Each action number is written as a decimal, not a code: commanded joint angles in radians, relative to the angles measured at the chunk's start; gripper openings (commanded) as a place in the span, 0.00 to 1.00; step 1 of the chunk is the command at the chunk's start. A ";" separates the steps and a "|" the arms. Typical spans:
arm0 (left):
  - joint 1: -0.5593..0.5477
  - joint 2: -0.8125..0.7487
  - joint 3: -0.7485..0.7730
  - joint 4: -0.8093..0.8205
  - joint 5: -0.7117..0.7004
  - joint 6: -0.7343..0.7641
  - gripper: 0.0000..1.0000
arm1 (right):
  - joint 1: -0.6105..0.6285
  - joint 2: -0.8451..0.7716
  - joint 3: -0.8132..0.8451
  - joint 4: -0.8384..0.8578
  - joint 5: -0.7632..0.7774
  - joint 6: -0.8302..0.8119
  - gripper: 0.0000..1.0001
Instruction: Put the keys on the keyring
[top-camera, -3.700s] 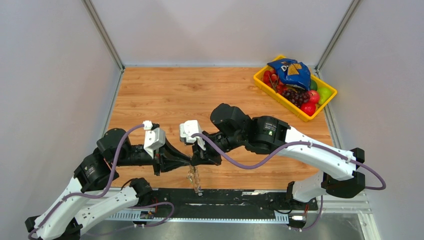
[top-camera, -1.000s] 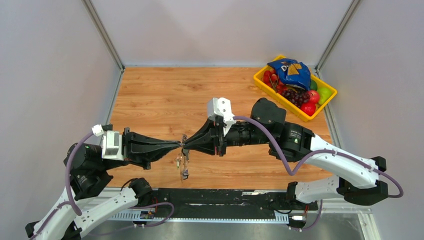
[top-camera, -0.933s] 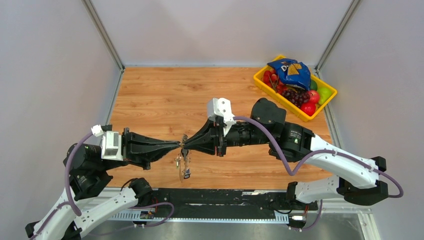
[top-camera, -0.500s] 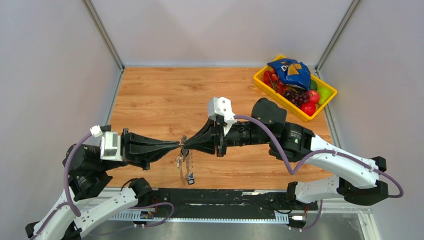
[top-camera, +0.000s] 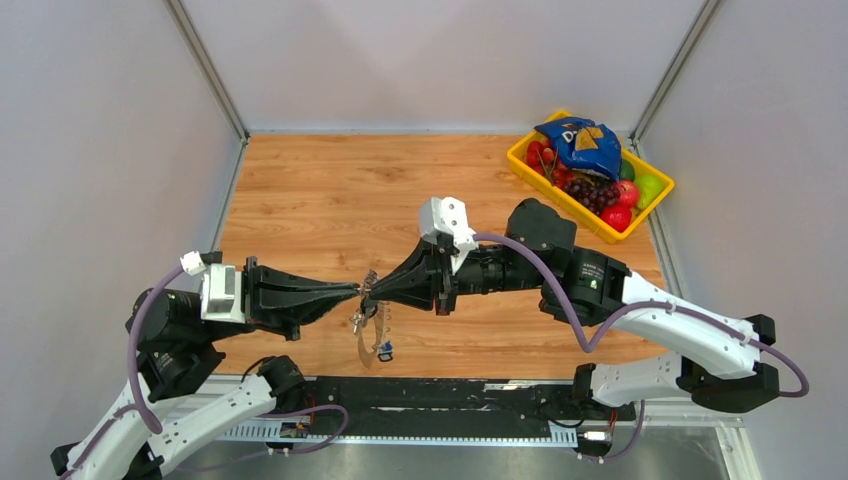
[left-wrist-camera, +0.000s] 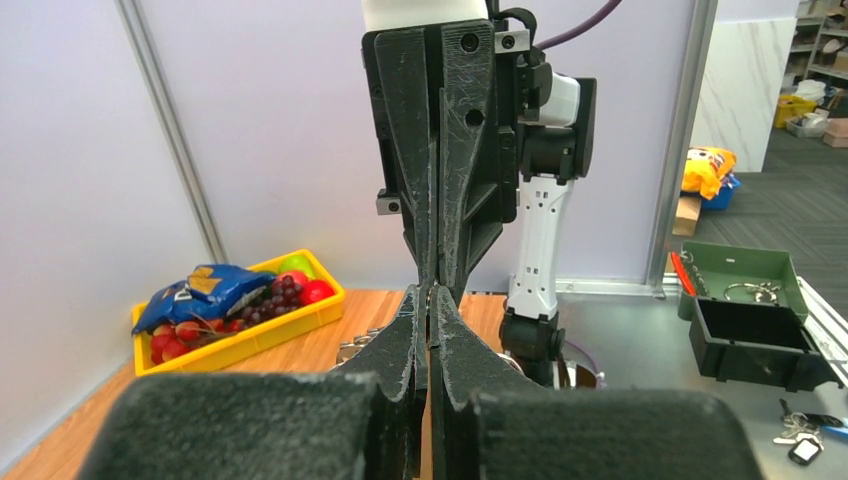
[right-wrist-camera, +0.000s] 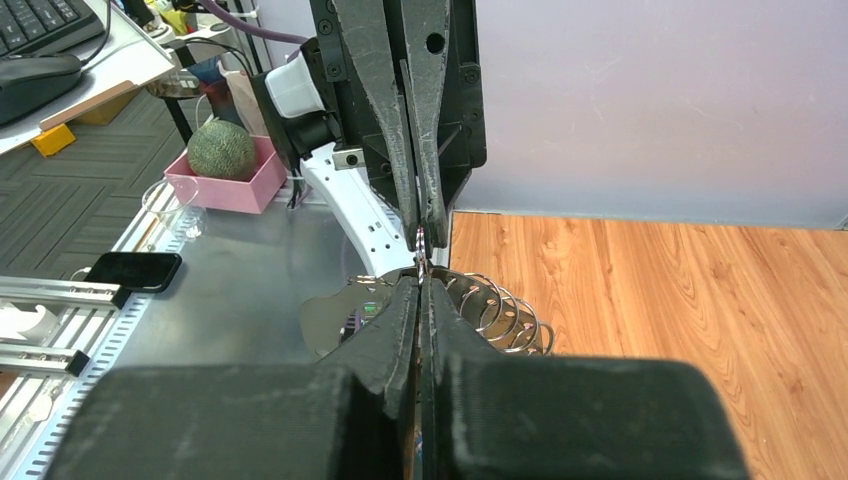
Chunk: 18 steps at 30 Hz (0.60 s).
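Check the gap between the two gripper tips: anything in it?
Barely a gap: left gripper and right gripper meet tip to tip, a sliver of metal between them, seen in the right wrist view. The keyring hangs below.

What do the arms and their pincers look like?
Left arm and right arm have white links, black joints. Left pincer and right pincer are black, tapering to narrow tips. A purple cable loops along each arm; white blocks cap the wrists.
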 joint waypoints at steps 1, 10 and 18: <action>-0.002 -0.009 0.013 0.115 -0.021 -0.005 0.00 | 0.003 -0.021 -0.014 0.018 -0.042 0.016 0.01; -0.002 -0.001 0.017 0.133 -0.013 -0.013 0.00 | 0.004 -0.002 -0.018 -0.001 -0.084 0.005 0.01; -0.001 0.011 0.024 0.147 0.022 -0.025 0.00 | 0.003 0.040 0.022 -0.062 -0.116 -0.036 0.01</action>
